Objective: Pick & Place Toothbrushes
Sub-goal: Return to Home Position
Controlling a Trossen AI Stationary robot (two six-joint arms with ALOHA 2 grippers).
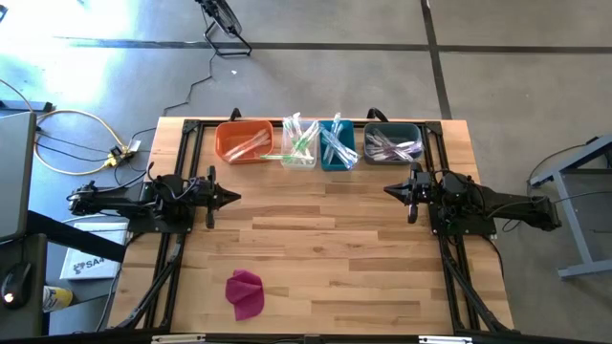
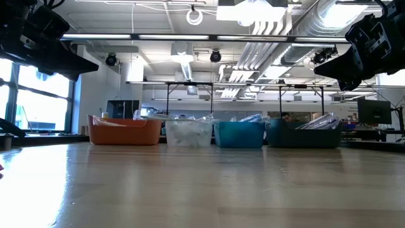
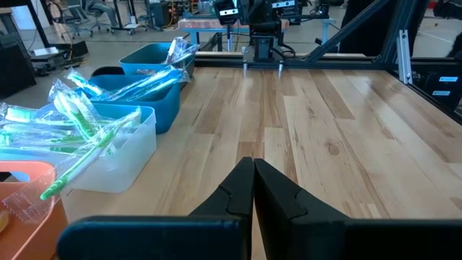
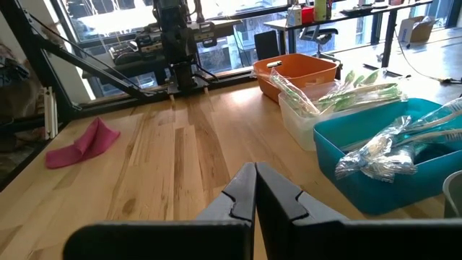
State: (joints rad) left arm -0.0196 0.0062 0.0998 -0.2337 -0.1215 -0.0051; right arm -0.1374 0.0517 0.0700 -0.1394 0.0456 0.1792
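Pale wood of the tabletop (image 1: 325, 248) is carrying four bins (image 1: 221, 145) in a row along its far edge, and the wrapped toothbrushes (image 1: 302, 139) are lying inside them, several poking over the rims. The left claw (image 1: 234, 198) and the right claw (image 1: 388, 189) are hovering well apart, each clenched and empty, pointing toward one another. A magenta cloth (image 1: 246, 292) is lying near the front edge.

In the low view the walls of the bins (image 2: 239, 135) hide most of the toothbrushes (image 2: 319, 121), the left wrist view's edge cuts off the orange bin (image 3: 32, 220), the right wrist view shows only a corner of the dark bin (image 4: 454, 195), and from above the toothbrushes are too small to count.
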